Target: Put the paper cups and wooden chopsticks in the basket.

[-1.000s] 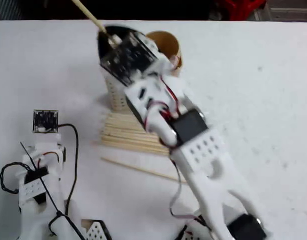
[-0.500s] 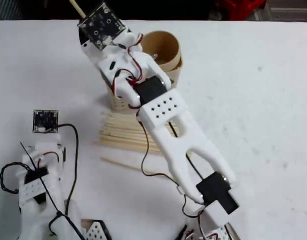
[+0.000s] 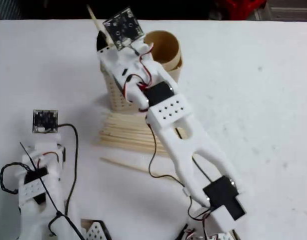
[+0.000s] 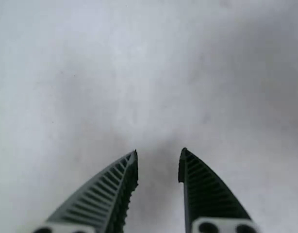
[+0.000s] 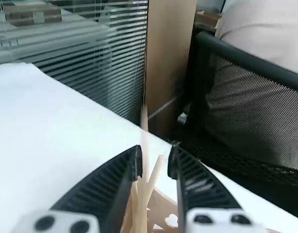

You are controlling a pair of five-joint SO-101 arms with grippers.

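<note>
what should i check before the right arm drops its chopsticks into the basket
1. Right gripper shut on the pale wooden chopsticks: not ok, it is open
2. That gripper over the cream perforated basket: ok
3. Brown paper cup inside the basket: cannot tell from these views
4. Chopstick pile off the white table: not ok, it lies beside the basket
5. Left gripper open and away from the basket: ok
</note>
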